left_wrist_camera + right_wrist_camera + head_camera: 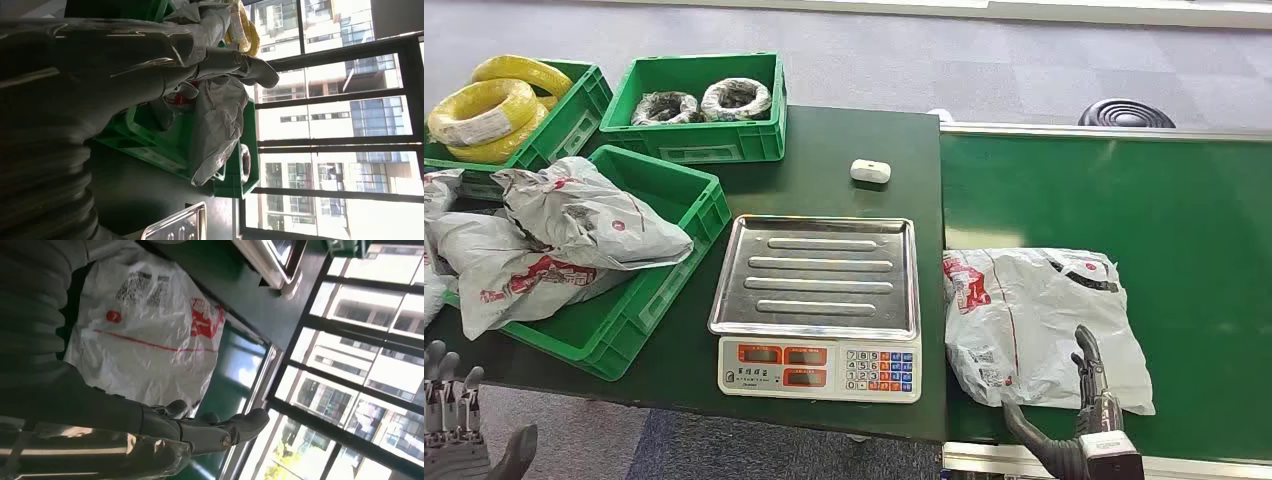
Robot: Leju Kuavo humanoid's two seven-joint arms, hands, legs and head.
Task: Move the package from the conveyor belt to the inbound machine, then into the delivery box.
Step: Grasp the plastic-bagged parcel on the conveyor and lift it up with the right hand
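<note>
The green conveyor belt (1184,210) carries the white package (1034,325), lying flat with its long side along the belt, just beside the scale (816,300) on the desk (844,150). The right hand (1092,385) is much nearer than the left hand (454,420). Its fingers (1086,350) are spread and hold nothing, reaching over the package's near edge.

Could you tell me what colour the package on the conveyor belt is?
White-grey package with red markings; head view shows it best.

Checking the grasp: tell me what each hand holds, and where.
Nothing is held. The right hand hovers open over the package's near edge on the belt; the left hand is open, off the table.
</note>
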